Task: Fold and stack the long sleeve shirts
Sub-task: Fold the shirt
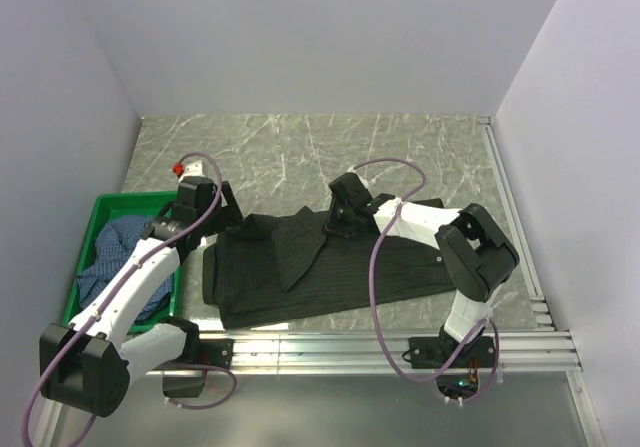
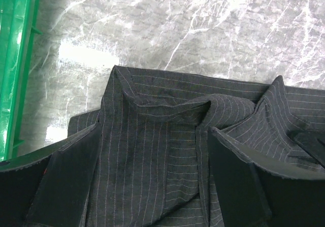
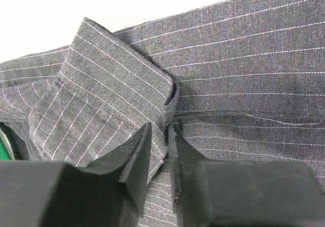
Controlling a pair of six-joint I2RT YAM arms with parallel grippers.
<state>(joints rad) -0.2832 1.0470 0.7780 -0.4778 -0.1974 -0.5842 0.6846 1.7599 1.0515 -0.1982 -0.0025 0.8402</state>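
The grey marbled counter carries a black shirt with fine pale pinstripes. It lies spread and partly folded near the front edge, between the two arms. At the left edge stands a green crate, and a blue shirt with a small check sits crumpled inside it, well apart from the right arm's working end.

The left end effector hangs over the left end of the black shirt, just beside the crate. Its fingers stand wide apart and grip nothing. The shirt's collar lies directly below, between the two fingers, with the striped cloth running under both. Whether the fingertips touch the cloth cannot be told.

The right end effector sits at the far edge of the black shirt, about midway along it. Its fingers are drawn nearly together, and a raised fold of pinstriped cloth lies between their tips. A flat, stitched flap of the same shirt lies just to the left of that fold.
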